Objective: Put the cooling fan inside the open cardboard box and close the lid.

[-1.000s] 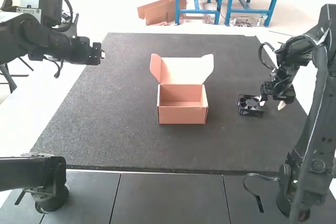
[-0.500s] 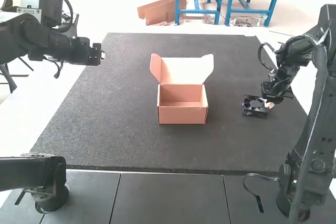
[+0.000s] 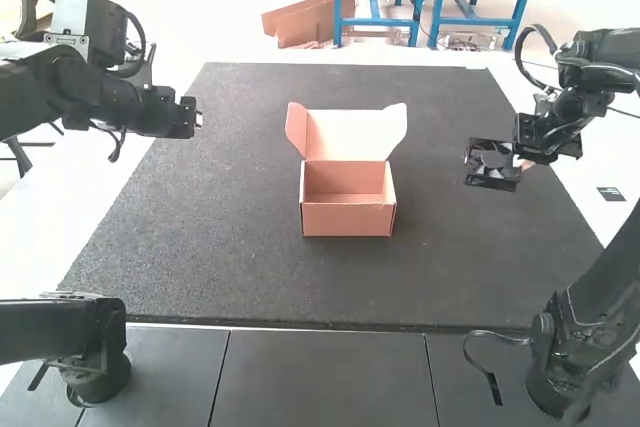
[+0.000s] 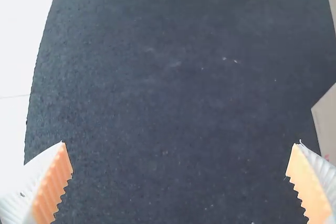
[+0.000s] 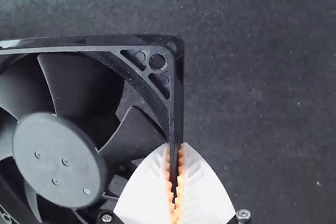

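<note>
Lifted higher, cooling fan [image 3: 490, 165] hangs pinched edgewise in right claw [image 5: 175, 153]

The cooling fan [image 3: 491, 164] is a black square frame with curved blades round a round hub. It hangs roughly flat, one side of its frame pinched between the fingers of the right gripper [image 3: 520, 156], well apart from the cardboard box [image 3: 347, 209] on that box's right. The box is plain brown, sits upright and open, and its lid [image 3: 350, 133] stands up behind it.
</note>
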